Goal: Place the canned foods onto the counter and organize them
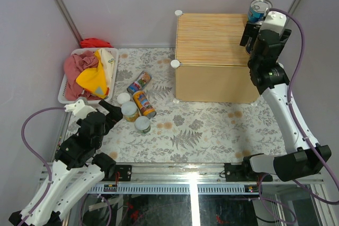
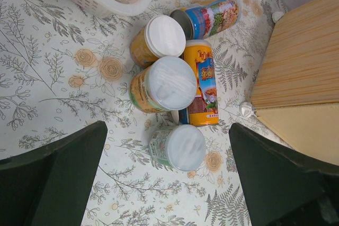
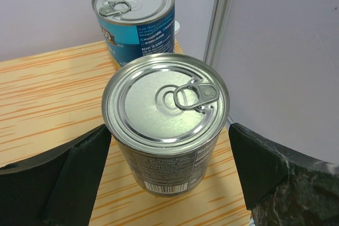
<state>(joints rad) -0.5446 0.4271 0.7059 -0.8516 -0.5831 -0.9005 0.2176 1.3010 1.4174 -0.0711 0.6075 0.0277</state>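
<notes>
The counter point(image 1: 212, 38) is a light wood-grain box at the back right. On its far right corner stands a blue-labelled tin point(image 1: 259, 10) point(image 3: 135, 9). In front of that tin a second silver-topped tin point(image 3: 165, 109) stands upright on the wood, between the fingers of my open right gripper point(image 3: 169, 170) point(image 1: 253, 35), with a gap on each side. On the flowered table lie a multicoloured can point(image 2: 212, 17) and a slim orange can point(image 2: 204, 86). Two orange-yellow jars point(image 2: 164, 83) and a short pale-lidded can point(image 2: 180, 146) stand there too. My left gripper point(image 2: 169, 183) point(image 1: 108, 114) hovers open just short of the short can.
A white basket point(image 1: 114, 72) with red and yellow cloths sits at the far left, close to the cans. A red cloth point(image 1: 95, 42) lies behind it. Purple walls close in the back and right. The counter's white knob point(image 2: 246, 109) is right of the cans.
</notes>
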